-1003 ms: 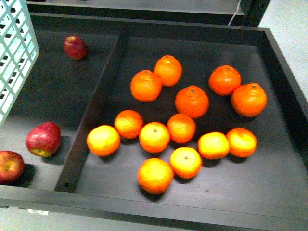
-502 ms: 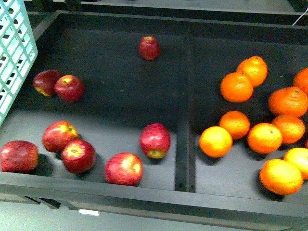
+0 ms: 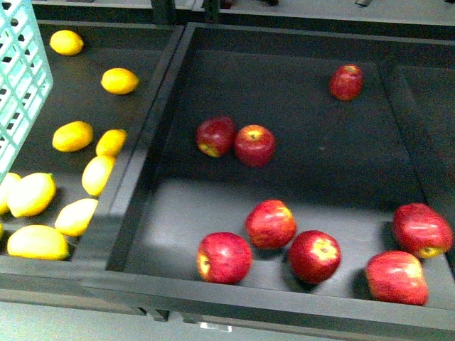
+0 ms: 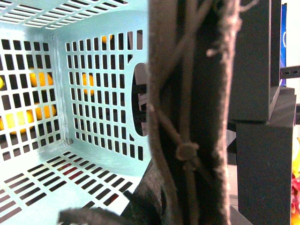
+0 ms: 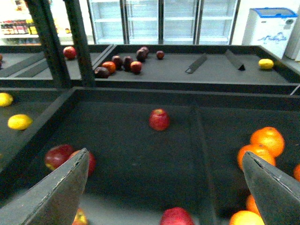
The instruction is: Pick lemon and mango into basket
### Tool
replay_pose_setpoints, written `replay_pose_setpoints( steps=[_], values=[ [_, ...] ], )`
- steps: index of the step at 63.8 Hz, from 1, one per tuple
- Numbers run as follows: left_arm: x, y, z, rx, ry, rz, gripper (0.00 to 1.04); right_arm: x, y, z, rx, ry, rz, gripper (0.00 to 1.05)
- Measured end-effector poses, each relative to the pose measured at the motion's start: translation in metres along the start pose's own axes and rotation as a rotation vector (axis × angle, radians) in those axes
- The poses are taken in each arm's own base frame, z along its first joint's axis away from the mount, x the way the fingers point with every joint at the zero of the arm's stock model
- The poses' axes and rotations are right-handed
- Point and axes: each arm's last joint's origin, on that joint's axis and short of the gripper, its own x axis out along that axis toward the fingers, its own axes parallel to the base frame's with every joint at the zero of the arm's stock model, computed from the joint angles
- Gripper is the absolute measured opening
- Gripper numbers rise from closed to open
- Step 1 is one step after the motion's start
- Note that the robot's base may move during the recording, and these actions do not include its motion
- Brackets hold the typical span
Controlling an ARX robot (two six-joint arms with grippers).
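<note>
We held the right claw (image 5: 164, 154) spread wide above the bin (image 3: 306, 114) of apples (image 3: 270, 224); the left claw's state we could not tell. Lemons (image 3: 72, 136) lay in the neighbouring bin (image 3: 85, 106), beside the basket (image 3: 21, 78).

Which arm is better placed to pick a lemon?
Right: its gripper is open and empty above the apple bin, lemons nearby. The left arm seems busy with the basket, handle against its camera.

Dark produce bins (image 3: 306, 106); glass-door fridges (image 5: 161, 21) behind; chest freezer (image 5: 268, 26) alongside.

Basket (image 3: 21, 78) hangs beside lemons (image 3: 72, 136); open floor (image 3: 313, 170) between apples (image 3: 271, 224).
</note>
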Motion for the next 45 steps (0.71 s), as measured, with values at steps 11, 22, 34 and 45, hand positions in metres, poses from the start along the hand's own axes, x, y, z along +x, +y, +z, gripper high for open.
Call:
replay_pose_setpoints(
  steps=[11,22,34,45],
  values=[
    [0.0000,0.0000,-0.0001,0.000,0.003,-0.001,0.05,0.0000,0.0000,0.0000,0.000,0.000,-0.001,0.96],
    [-0.0005,-0.0001,0.0001,0.000,0.000,-0.002,0.05,0.0000,-0.0001,0.0000,0.000,0.000,-0.002,0.96],
    [-0.0004,-0.0001,0.0000,-0.001,0.005,-0.002,0.05,0.0001,-0.0001,-0.0001,0.000,0.001,-0.002,0.96],
    [-0.0002,-0.0002,0.0000,-0.001,0.001,-0.001,0.05,0.0000,0.0000,0.0000,0.001,0.000,-0.001,0.96]
  ],
)
